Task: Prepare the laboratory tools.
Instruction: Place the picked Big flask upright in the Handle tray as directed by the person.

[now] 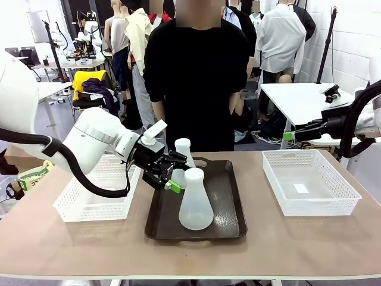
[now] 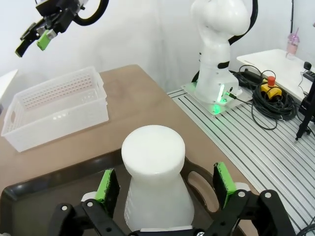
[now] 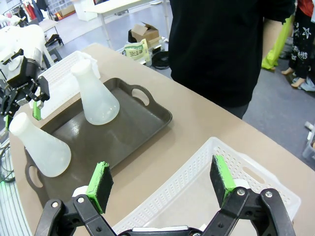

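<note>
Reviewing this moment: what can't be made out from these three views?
- Front view: the far flask has its lower body hidden behind the left gripper and the near flask.
- Front view: the right gripper is too small to read its jaws.
- Left wrist view: the flask's base is cut off by the gripper body and the bottom edge.
- Right wrist view: the near basket's floor is partly covered by the right gripper.

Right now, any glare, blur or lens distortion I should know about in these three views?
Front view: even light, soft sheen on the dark tray, both flasks sharp.
Left wrist view: wide-angle bending, the near flask looms between the open left gripper fingers, far right gripper slightly soft.
Right wrist view: tilted horizon, stretched edges, pale reflection on the tray beside the far flask; right gripper crisp.
</note>
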Action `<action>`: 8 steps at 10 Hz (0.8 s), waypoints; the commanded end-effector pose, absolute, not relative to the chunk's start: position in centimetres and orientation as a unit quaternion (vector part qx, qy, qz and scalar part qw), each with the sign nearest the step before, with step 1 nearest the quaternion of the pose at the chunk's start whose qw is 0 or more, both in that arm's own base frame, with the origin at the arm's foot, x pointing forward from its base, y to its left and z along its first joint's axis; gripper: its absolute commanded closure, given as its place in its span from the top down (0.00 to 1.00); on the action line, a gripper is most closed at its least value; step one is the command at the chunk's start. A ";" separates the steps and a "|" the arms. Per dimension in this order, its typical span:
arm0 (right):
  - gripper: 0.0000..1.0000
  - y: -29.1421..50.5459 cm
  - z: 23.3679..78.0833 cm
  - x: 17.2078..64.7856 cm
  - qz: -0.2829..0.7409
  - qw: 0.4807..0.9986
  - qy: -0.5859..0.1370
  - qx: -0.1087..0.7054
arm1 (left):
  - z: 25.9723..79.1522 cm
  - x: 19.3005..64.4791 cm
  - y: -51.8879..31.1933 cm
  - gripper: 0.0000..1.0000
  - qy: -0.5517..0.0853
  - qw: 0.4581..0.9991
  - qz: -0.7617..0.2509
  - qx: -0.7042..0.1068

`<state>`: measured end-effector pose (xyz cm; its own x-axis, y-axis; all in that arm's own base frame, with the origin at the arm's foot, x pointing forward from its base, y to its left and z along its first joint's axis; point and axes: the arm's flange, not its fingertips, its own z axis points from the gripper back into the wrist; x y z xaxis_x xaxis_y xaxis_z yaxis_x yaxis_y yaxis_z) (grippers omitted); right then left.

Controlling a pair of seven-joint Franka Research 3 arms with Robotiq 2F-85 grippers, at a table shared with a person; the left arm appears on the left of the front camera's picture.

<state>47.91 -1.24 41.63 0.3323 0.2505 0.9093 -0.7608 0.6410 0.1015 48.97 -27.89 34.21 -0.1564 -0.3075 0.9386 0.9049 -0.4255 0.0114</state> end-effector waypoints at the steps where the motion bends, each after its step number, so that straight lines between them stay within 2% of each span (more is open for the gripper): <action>1: 1.00 -1.2 41.7 47.9 0.328 0.777 -0.466 0.265 | 34.3 49.0 -28.0 1.00 -0.326 0.427 -0.695 -0.478; 8: 1.00 -1.2 41.7 47.9 0.328 0.777 -0.466 0.265 | 34.3 49.0 -28.0 1.00 -0.326 0.427 -0.695 -0.478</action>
